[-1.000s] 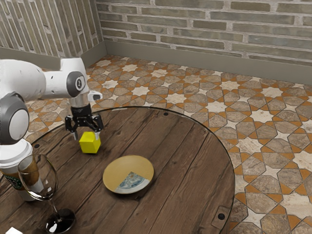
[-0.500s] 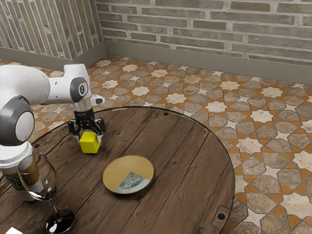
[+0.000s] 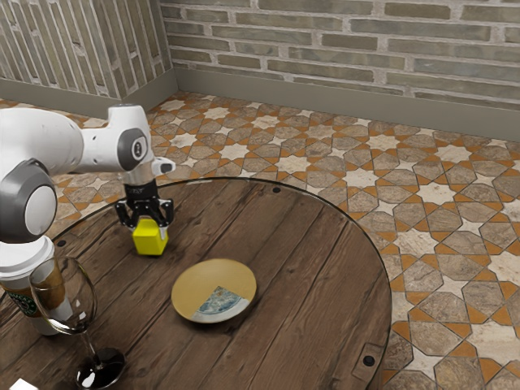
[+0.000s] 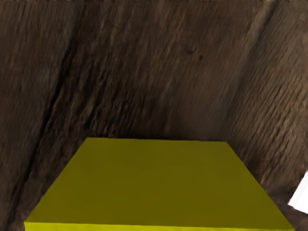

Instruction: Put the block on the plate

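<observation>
Right under the pincer sits the yellow block; whether clamped, I cannot tell.

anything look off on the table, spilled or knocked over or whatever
Nothing looks spilled or knocked over: the wine glass and lidded cup stand upright, and the yellow block is level. The plate has an odd blue-and-white wedge, but that looks like decoration, not damage.

The gripper has come down from above the block to around its upper part. Its fingers, at first spread wider than the block, have drawn in against the block's opposite sides. The arm has sunk toward the block too.
</observation>
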Controlling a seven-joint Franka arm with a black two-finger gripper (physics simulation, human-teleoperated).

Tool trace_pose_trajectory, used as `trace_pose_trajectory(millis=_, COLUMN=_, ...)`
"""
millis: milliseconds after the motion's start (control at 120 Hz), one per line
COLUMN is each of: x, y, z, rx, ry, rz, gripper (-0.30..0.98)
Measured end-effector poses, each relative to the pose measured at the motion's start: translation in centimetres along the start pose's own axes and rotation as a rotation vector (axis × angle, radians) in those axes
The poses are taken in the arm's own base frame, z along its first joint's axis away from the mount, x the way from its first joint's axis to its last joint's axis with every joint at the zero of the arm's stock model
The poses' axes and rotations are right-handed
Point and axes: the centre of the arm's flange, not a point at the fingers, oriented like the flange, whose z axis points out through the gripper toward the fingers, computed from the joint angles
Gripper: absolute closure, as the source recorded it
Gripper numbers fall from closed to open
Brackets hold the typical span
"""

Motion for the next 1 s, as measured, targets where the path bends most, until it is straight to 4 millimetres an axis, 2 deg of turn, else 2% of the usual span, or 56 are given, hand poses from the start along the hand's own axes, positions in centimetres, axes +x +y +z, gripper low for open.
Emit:
trace_pose_trajectory(millis=100, x=-0.3, y=0.4, z=-0.6, rx=0.006, ry=0.008, rz=0.006, gripper=0.28)
trace_pose_trajectory(millis=233, x=-1.1, y=1.4, z=-2.8, rx=0.012, ry=0.034, rz=0.024, gripper=0.28)
trace_pose_trajectory(millis=375, x=-3.7, y=3.4, z=-4.8, rx=0.009, ry=0.039, rz=0.052, gripper=0.29)
trace_pose_trajectory(millis=475, x=-6.1, y=4.8, z=-5.4, rx=0.011, ry=0.026, rz=0.075, gripper=0.29)
trace_pose_trajectory(millis=800, x=-14.3, y=13.6, z=-4.8, rx=0.057, ry=-0.012, rz=0.204, gripper=0.29)
trace_pose_trajectory(millis=1000, x=-17.3, y=18.3, z=-3.3, rx=0.094, ry=-0.024, rz=0.246, gripper=0.29)
